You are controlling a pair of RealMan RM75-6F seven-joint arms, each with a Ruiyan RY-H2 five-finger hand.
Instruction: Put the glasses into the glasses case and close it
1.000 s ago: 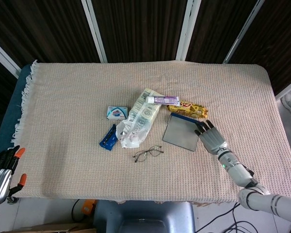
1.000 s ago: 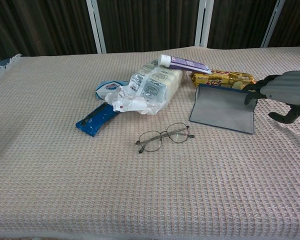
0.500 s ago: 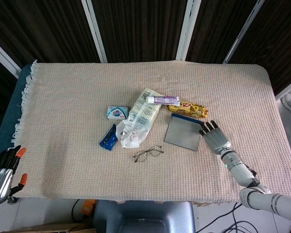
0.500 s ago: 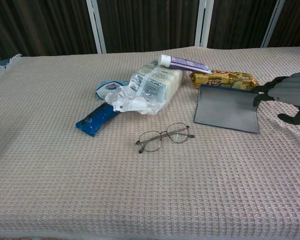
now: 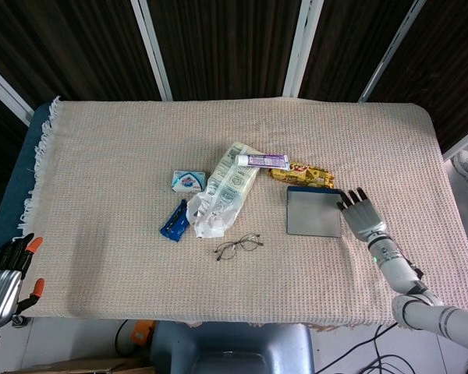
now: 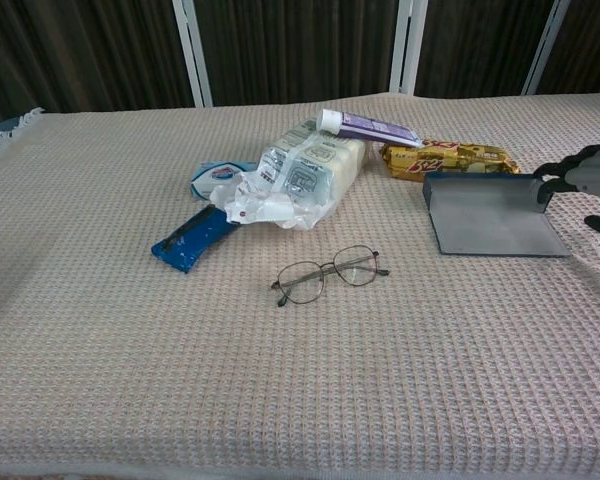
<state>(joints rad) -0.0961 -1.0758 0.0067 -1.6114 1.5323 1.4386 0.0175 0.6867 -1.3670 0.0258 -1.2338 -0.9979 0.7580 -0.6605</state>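
Observation:
Thin wire-framed glasses (image 5: 238,246) (image 6: 330,275) lie folded on the woven cloth near the table's front middle. To their right lies the glasses case (image 5: 313,212) (image 6: 495,215), open, with a flat grey inside and a dark blue rim. At its far right corner my right hand (image 5: 360,214) (image 6: 585,180) has its fingertips on the case and its thumb standing apart. The fingers are spread and grip nothing. My left hand (image 5: 4,273) hangs off the table at the lower left of the head view, holding nothing.
A toothpaste tube (image 5: 263,160) (image 6: 370,127) and a gold snack bar (image 5: 300,174) (image 6: 448,157) lie just behind the case. A crinkled plastic pack (image 5: 222,191) (image 6: 305,175), a blue packet (image 5: 174,220) (image 6: 193,238) and a small white-blue box (image 5: 188,180) (image 6: 218,177) lie left of them.
My right hand has moved to the right, and the case has slid and turned with it, now farther from the glasses. The glasses and left hand have not moved.

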